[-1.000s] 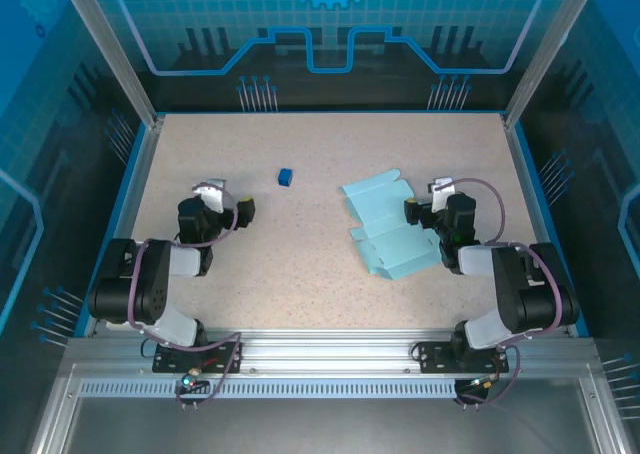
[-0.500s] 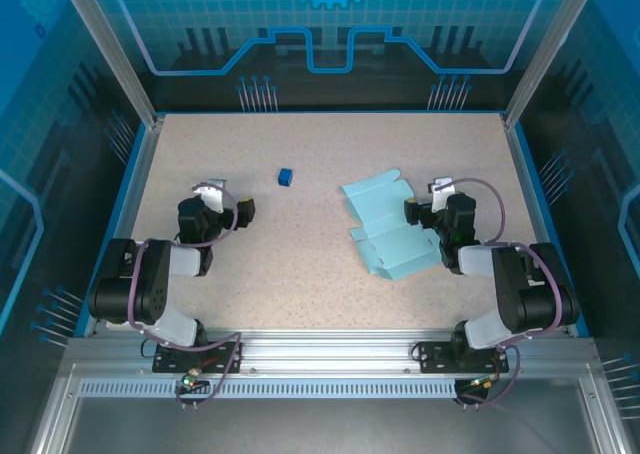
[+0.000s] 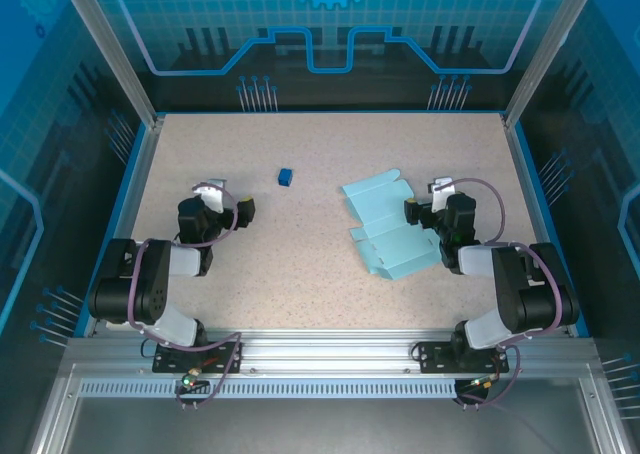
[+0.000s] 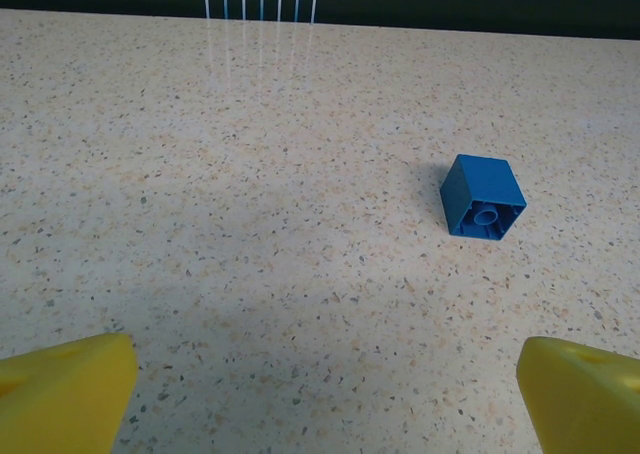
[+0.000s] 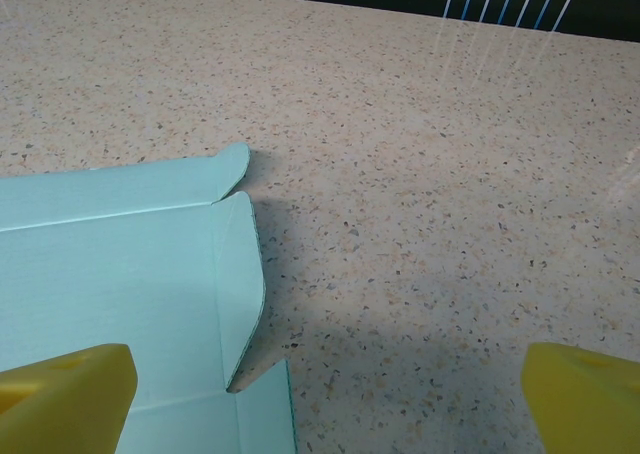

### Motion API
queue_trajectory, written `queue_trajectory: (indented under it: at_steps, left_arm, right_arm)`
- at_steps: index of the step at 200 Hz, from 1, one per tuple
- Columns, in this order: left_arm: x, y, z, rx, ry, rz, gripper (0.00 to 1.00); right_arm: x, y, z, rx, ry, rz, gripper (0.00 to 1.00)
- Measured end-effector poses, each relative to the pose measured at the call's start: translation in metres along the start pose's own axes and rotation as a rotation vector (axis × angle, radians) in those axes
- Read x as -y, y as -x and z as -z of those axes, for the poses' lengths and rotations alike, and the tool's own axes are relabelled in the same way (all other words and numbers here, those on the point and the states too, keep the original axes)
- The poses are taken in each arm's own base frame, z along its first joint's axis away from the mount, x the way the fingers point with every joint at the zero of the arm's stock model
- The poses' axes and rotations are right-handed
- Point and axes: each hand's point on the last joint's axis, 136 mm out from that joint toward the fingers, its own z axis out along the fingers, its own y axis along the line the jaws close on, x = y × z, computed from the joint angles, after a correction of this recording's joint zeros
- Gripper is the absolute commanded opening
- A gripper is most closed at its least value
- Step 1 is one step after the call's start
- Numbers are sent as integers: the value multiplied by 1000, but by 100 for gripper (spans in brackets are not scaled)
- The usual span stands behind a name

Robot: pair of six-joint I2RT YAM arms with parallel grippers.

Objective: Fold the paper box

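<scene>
1. Two claws seen from above, low over the tabletop [image 3: 300, 274]: left claw [image 3: 212, 196] idle, right claw [image 3: 438, 199] just beside the flat, unfolded paper box [image 3: 385, 236].
2. Left wrist: left claw [image 4: 320, 394] spread wide, empty; blue cube [image 4: 483, 196] ahead.
3. Right wrist: right claw [image 5: 320, 394] spread, empty; paper box [image 5: 100, 274] flaps ahead-left, likely staged for a first fold.

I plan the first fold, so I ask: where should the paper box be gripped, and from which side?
Grip the side flap of the paper box nearest the right gripper, coming from the right. That flap seems to curl up slightly off the table; other flaps also tilt up, offering free edges.
</scene>
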Motion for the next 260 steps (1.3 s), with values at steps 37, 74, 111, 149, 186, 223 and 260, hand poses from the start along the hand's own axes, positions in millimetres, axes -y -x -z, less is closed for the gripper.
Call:
queue_trajectory:
  at_steps: [37,74,111,149,186,223,260]
  left_arm:
    - [-3,40,20,23,53,69,99]
    - [8,111,31,78,22,246,93]
    - [78,106,29,-46,-133,301,91]
    - [162,85,36,-196,-311,252,89]
    - [186,68,38,-262,-351,250,88]
    - [206,58,34,-306,-382,239,88]
    - [213,52,30,-332,-388,246,88]
  right_arm:
    - [12,29,16,-12,-51,-53,100]
    - [24,90,52,31,-110,-144,99]
    - [-21,82,67,-163,-56,-119,93]
    - [5,15,77,-450,-111,-112,87]
    - [24,-28,70,-650,-123,-93,82]
    - [31,-51,55,-766,-92,-73,70]
    - [26,-68,33,-849,-28,-35,42]
